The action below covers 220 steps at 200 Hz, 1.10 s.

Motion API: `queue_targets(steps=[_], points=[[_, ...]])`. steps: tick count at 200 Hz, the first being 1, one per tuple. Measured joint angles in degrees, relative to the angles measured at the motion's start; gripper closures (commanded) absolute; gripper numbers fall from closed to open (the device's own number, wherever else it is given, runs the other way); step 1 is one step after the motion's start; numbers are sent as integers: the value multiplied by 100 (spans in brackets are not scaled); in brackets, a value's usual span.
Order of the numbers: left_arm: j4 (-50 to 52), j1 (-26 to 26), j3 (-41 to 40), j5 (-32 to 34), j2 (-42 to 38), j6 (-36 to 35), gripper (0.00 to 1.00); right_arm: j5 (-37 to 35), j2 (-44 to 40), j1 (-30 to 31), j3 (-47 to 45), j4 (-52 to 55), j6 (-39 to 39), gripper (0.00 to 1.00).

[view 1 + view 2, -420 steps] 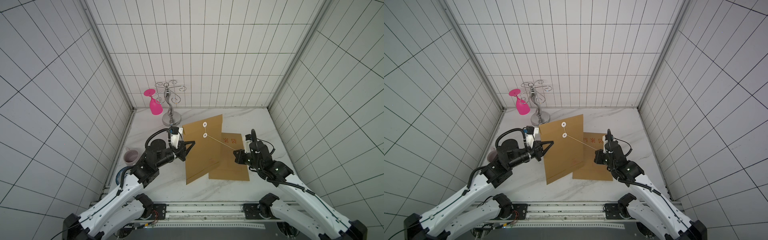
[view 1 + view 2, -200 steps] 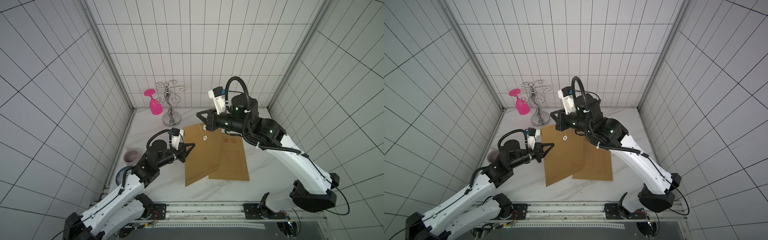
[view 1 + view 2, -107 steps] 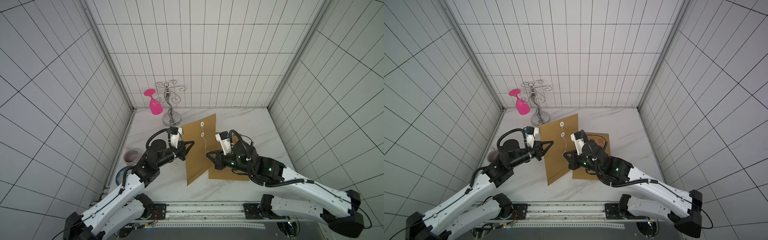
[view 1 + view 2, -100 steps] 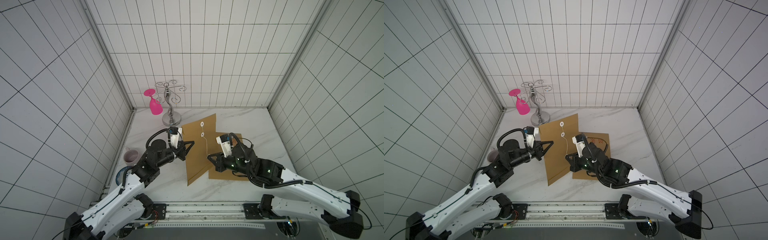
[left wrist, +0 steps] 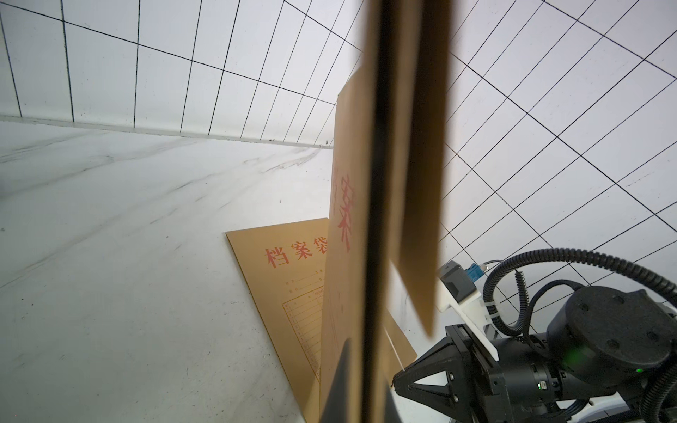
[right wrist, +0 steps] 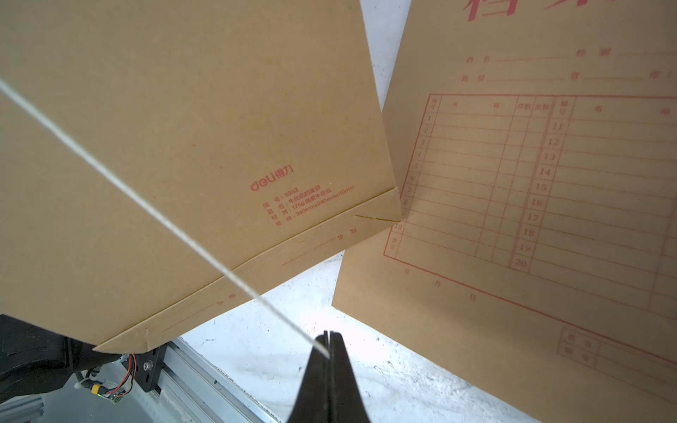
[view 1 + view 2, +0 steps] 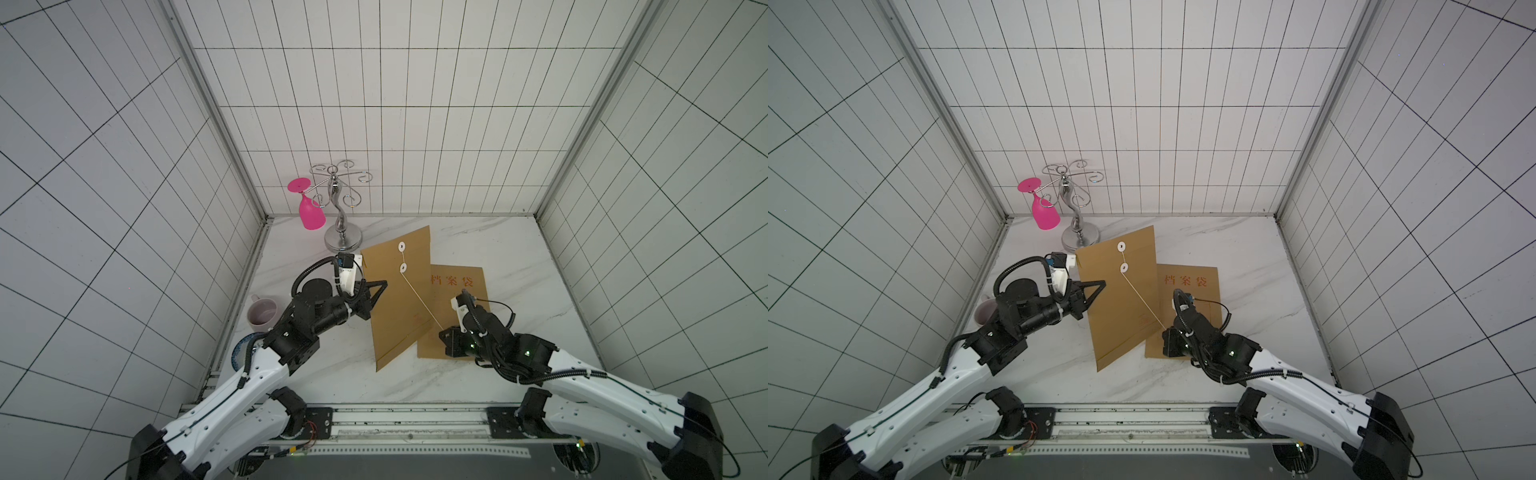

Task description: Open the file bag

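- Since half a second ago the right gripper (image 7: pixel 443 332) has been drawn back toward the front-right of the white marbled bench (image 7: pixel 478 241), and the thin white string (image 7: pixel 420 300) has been pulled out further with it. A second ago that arm was raised over the bag's far end.
- In the right wrist view the jaws are seen pressed together on the string's end, with the string (image 6: pixel 165 219) stretched taut.
- The string is led in a straight slant from the lower round white button (image 7: pixel 402 268), just below the upper round white button (image 7: pixel 401 247).
- The left gripper (image 7: pixel 379 287) is kept where it was – its jaws are clamped narrow on the left long edge of the brown kraft-paper file bag (image 7: pixel 395 316).
- That bag is held raised and tilted near the middle of the bench, button end toward the back wall. Whether its near corner touches the bench cannot be told.
- A second brown file bag with red characters (image 7: pixel 446 297) is laid flat just to the right and is partly overlapped by the held one in both top views.
- A pink plastic goblet (image 7: pixel 311 212) is hung upside down from a silver wire rack (image 7: pixel 343 239) at the back-left.
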<state>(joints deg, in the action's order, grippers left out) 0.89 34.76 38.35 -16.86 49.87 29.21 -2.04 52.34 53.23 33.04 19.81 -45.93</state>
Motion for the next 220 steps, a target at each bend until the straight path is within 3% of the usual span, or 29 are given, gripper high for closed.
queue_targets(steps=[60, 82, 105, 123, 140, 173, 220], points=[[92, -70, 0, 13, -9, 92, 100, -74, -251, -195, -411, 138, -142, 100], [199, -199, 2, -50, -42, 66, 100, -210, -820, -846, -337, 586, -63, 100], [369, -254, 2, -81, -50, -22, 100, -232, -1134, -2002, 181, 1130, 190, 100], [485, -269, 2, -127, -61, -70, 100, -94, -933, -2820, 927, 1344, 483, 100], [557, -275, 2, -197, -68, -111, 100, 109, -533, -3224, 1729, 1384, 800, 100], [649, -275, 2, -422, -70, -225, 100, 570, 649, -3300, 3740, 1554, 1381, 100], [918, -280, 201, -704, 4, -468, 100, 1150, 2732, -3300, 7632, 1832, 1897, 100]])
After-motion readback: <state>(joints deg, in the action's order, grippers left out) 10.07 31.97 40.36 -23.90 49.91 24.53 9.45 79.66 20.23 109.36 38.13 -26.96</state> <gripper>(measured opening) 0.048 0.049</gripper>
